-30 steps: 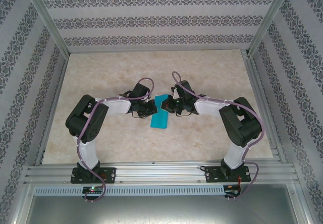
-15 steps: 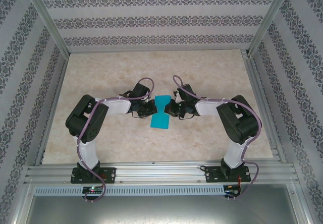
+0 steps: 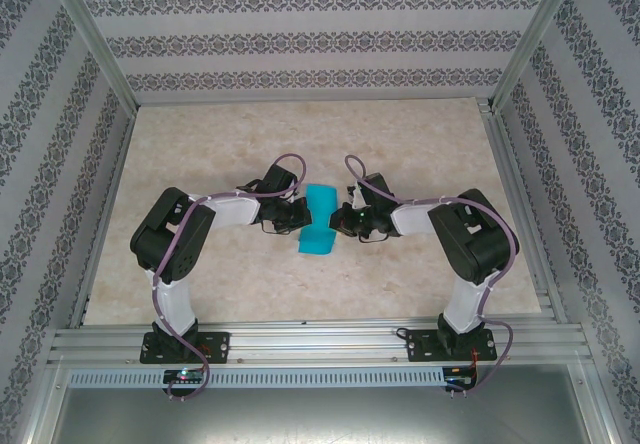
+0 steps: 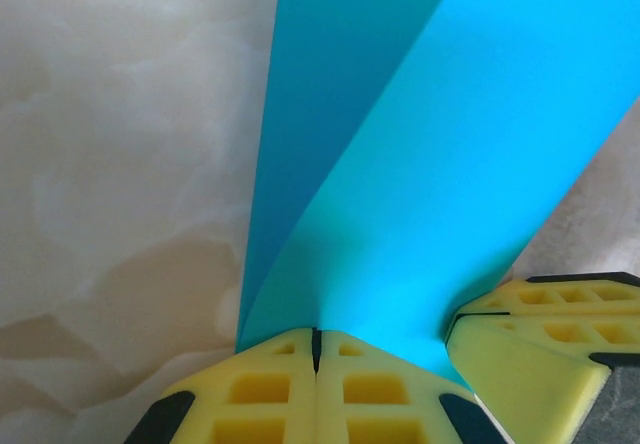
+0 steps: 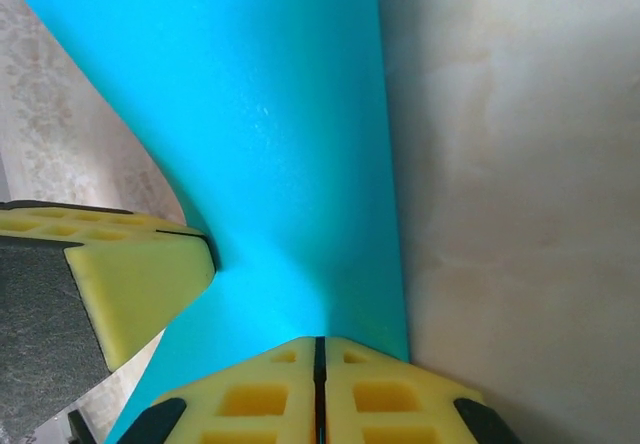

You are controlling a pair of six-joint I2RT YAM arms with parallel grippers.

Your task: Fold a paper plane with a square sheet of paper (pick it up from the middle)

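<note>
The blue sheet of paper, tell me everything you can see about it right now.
The sheet of paper is plain teal-blue, thin and smooth, unmarked. It sits mid-table between the two arms, bowed into a curve rather than flat. The left tool is shut on one side edge and the right tool on the opposite edge. In the wrist views it flexes away from each grip in two surfaces. Whether its near end touches the table is unclear.

Far table (image 3: 300, 134) open; left tool (image 3: 297, 216), right tool (image 3: 342, 219) flank sheet (image 3: 320, 212)
</note>
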